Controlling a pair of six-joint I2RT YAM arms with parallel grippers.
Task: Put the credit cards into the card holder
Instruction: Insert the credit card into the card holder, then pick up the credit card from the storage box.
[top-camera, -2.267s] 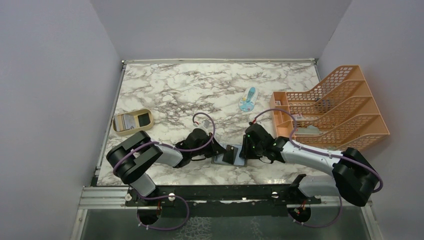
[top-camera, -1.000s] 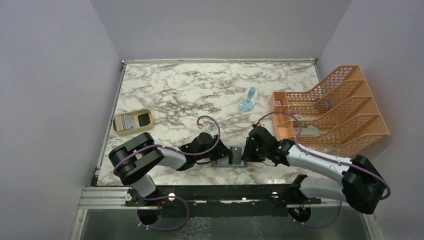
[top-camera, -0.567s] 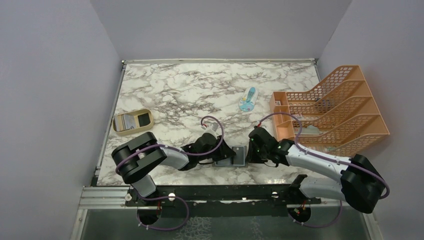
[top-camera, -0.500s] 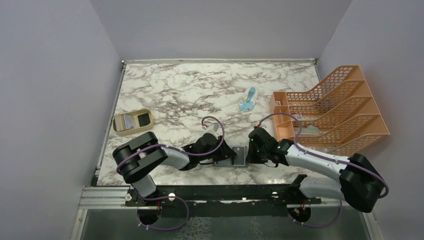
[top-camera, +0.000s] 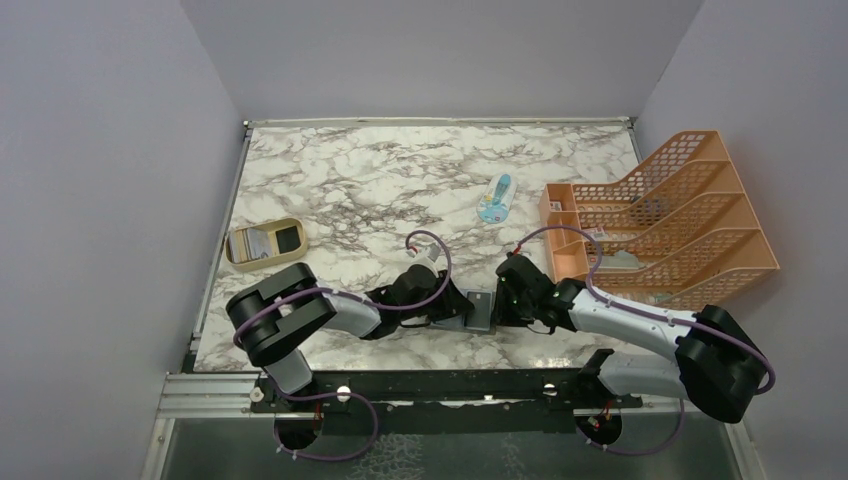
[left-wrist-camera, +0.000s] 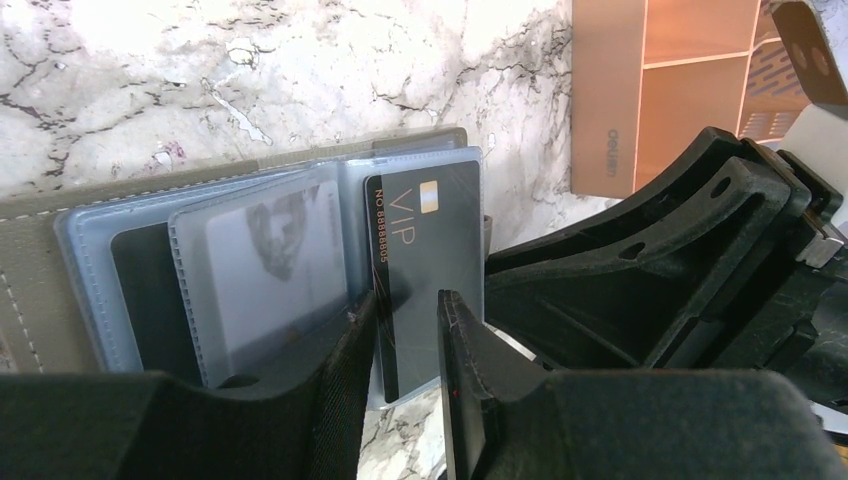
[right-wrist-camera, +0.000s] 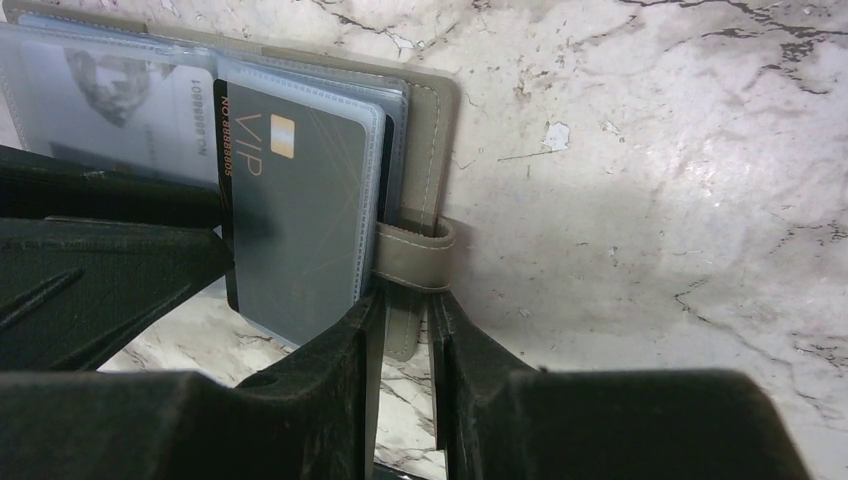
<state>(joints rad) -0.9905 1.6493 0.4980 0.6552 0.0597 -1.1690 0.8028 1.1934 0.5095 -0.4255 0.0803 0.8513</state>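
Marble worktop (top-camera: 380, 170): orange mesh file rack (top-camera: 680, 220) is parked at the right edge. The tan tray (top-camera: 262, 264) is set at the left edge, and a pale card (top-camera: 250, 243) is seen in its left compartment. The card holder (top-camera: 470, 310) (left-wrist-camera: 30, 290) (right-wrist-camera: 430, 130) is laid open near the front edge, mid-width, between both grippers. A blue-and-white packet (top-camera: 495, 198) is placed right of centre, well apart. The dark VIP card (left-wrist-camera: 425, 250) (right-wrist-camera: 300, 200) is seated partway in the outermost clear sleeve (right-wrist-camera: 378, 190), one end sticking out. That end is straddled by the left gripper (left-wrist-camera: 405, 305) (top-camera: 452, 308), jaws narrow; actual clamping cannot be told. The tab clasp (right-wrist-camera: 412, 270) is pinched by the right gripper (right-wrist-camera: 400, 300) (top-camera: 497, 303), jaws narrow.
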